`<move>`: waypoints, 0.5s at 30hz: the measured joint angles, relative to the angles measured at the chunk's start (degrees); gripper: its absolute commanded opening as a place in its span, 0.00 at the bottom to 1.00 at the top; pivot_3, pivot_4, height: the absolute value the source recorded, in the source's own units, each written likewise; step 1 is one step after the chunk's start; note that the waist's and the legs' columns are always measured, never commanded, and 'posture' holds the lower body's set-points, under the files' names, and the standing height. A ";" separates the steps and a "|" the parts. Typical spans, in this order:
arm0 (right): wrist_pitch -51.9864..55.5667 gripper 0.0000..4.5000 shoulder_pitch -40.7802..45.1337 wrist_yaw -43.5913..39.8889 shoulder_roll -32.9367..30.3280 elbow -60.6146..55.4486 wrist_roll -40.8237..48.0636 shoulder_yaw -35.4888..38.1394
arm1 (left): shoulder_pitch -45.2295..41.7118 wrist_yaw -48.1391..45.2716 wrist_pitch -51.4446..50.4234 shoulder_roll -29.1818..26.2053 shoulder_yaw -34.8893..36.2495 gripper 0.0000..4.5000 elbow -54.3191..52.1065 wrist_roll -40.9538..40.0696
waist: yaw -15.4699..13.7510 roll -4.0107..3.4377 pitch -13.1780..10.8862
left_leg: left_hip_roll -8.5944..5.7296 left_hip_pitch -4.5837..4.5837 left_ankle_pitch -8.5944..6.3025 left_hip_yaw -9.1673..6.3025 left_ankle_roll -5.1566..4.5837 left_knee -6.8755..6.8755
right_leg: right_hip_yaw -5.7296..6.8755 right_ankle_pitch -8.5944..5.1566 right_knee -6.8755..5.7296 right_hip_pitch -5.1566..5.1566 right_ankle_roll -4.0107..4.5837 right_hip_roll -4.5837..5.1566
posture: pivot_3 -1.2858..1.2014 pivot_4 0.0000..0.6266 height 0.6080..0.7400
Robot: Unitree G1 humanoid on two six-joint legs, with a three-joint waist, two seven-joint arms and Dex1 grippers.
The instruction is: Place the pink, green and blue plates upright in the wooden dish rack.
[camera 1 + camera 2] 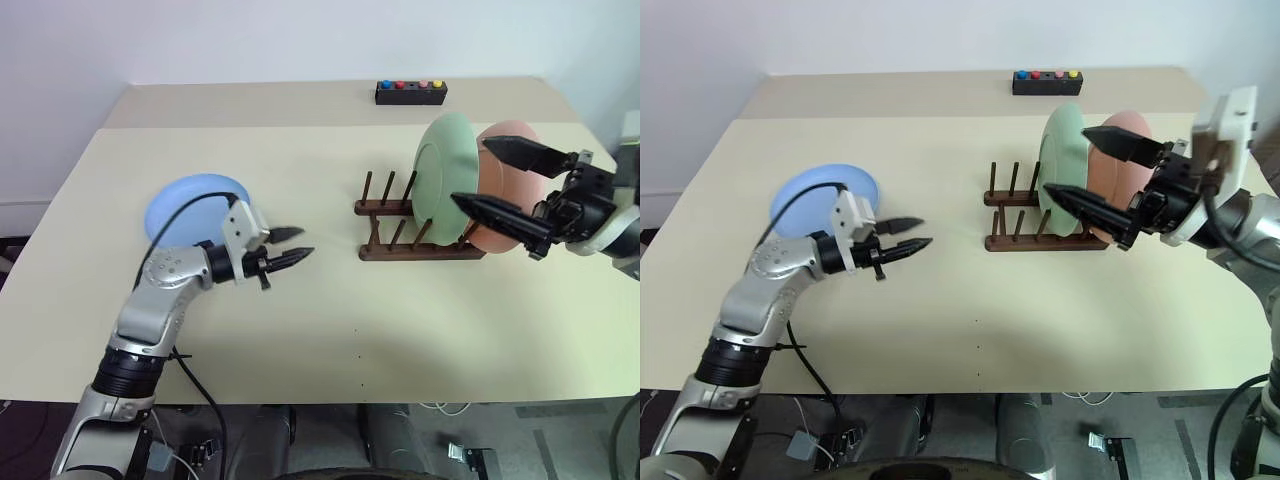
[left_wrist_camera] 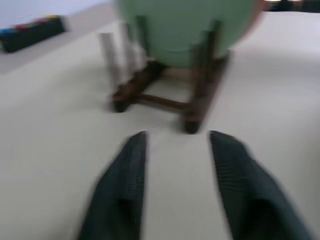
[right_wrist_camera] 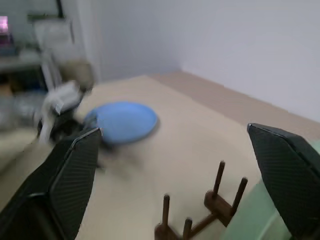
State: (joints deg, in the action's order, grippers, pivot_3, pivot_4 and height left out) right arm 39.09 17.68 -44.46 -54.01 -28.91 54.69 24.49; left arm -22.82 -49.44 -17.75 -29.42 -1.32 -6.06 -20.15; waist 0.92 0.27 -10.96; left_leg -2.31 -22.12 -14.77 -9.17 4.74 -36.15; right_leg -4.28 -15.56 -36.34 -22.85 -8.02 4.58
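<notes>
The light blue plate lies flat on the table at the left. Just right of it, my left gripper hovers open with nothing between its fingers and points toward the wooden dish rack. In the rack's right end the mint green plate stands upright between pegs. The salmon pink plate stands upright close behind it. My right gripper is beside these two plates, its jaws spread wide and holding nothing. In the right wrist view the blue plate lies beyond the fingers.
A small black box with coloured buttons sits at the far edge of the table. The rack's left pegs stand empty. Bare tabletop stretches between the blue plate and the rack and toward the near edge.
</notes>
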 measured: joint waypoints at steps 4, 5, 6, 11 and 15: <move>-4.19 1.00 -0.63 -1.59 -0.79 -1.81 -7.92 -5.89 | -3.28 8.44 -1.74 -2.48 5.46 0.99 4.64 2.77 | 0.01 0.01 0.00 | 0.00 -0.01 0.00 -0.02 0.01 0.00 | 0.02 0.00 0.00 -0.01 -0.01 0.00 | 0.52 0.24 1.00; -5.73 1.00 -0.82 -2.10 -1.08 -1.95 -10.46 -7.45 | -4.25 10.26 -2.36 -3.62 6.18 0.99 5.88 3.88 | 0.01 0.02 0.00 | -0.01 -0.02 0.00 -0.02 0.01 0.00 | 0.02 0.00 0.00 -0.02 -0.01 0.00 | 0.52 0.24 1.00; -7.28 1.00 -0.98 -2.73 -1.26 -2.09 -12.96 -9.02 | -5.30 12.02 -3.44 -4.91 6.92 0.99 7.19 5.06 | 0.02 0.03 -0.01 | -0.01 -0.05 0.00 -0.02 0.01 0.00 | 0.02 0.00 0.00 -0.05 -0.01 0.00 | 0.52 0.24 1.00; -11.47 1.00 -0.75 -5.06 -0.95 -2.38 -18.03 -12.75 | -10.31 18.50 -11.24 -7.96 8.02 0.99 13.74 8.49 | -0.19 0.06 -0.03 | -0.04 -0.09 0.01 -0.10 0.01 -0.01 | 0.08 0.01 0.00 -0.06 -0.02 0.02 | 0.52 0.24 1.00; -12.80 1.00 0.18 -5.77 -0.50 -3.13 -18.62 -13.50 | -17.78 23.55 -19.54 -10.99 8.94 0.99 23.87 10.96 | 0.11 0.22 -0.11 | -0.04 -0.16 0.03 -0.27 0.06 -0.02 | 0.24 0.03 -0.02 -0.08 0.01 -0.02 | 0.52 0.24 1.00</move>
State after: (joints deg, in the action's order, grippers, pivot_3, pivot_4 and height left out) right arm 26.28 17.86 -50.23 -54.51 -32.04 36.07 10.99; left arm -40.60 -25.89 -37.29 -40.41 7.61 17.81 -9.19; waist 1.03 0.50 -11.07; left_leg -2.35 -22.28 -14.73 -9.44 4.80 -36.16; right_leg -4.04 -15.54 -36.36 -22.93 -8.01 4.57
